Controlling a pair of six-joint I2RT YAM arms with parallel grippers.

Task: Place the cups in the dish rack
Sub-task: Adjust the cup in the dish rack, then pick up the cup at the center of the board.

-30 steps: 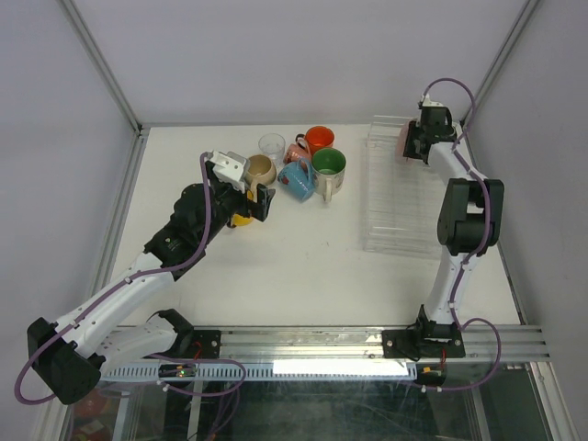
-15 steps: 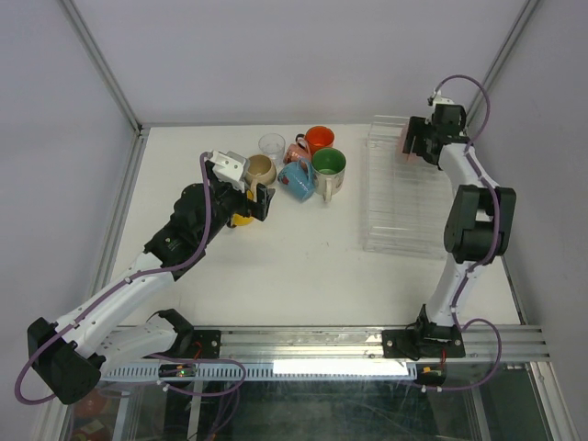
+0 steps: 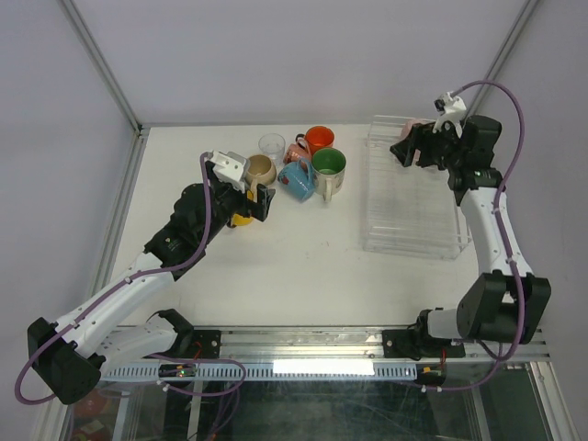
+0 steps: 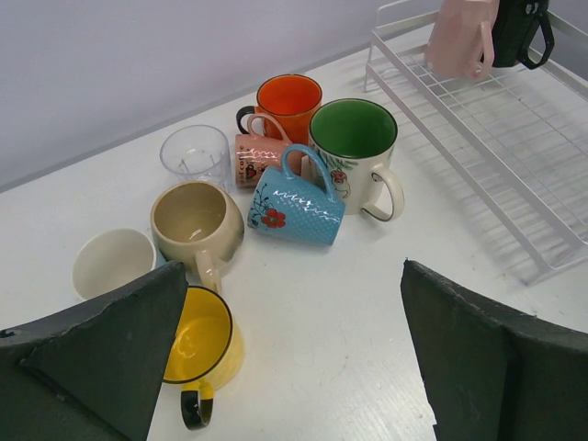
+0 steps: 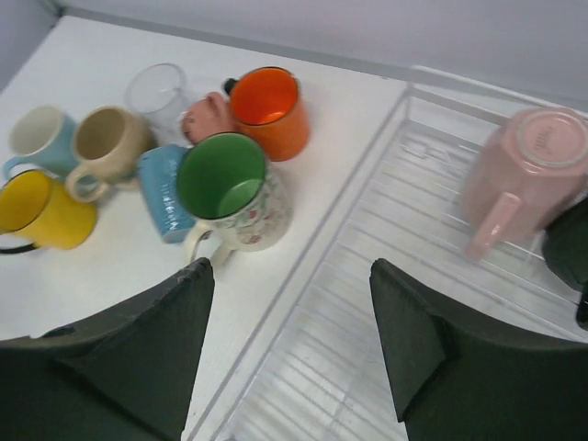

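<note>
Several mugs stand grouped at the table's far middle: orange [image 3: 320, 139], green-lined [image 3: 328, 165], blue on its side [image 3: 294, 179], small pink [image 3: 299, 150], beige [image 3: 259, 170], yellow [image 3: 241, 217], and a clear tumbler [image 3: 271, 144]. A white-lined mug [image 4: 112, 262] shows in the left wrist view. The clear dish rack [image 3: 409, 248] lies at the right. It holds an upside-down pink mug [image 5: 528, 175] and a black mug [image 4: 519, 28] at its far end. My left gripper [image 3: 260, 202] is open and empty beside the yellow mug [image 4: 202, 344]. My right gripper [image 3: 402, 152] is open and empty over the rack's far left edge [image 5: 314, 239].
The table is walled by pale panels on the left, the back and the right. A metal rail with both arm bases runs along the near edge. The right arm's elbow stands high by the table's near right corner.
The right arm has swung up and out to the right, and its gripper has drawn back from the pink mug, which stays in the rack. The left arm has not moved.
</note>
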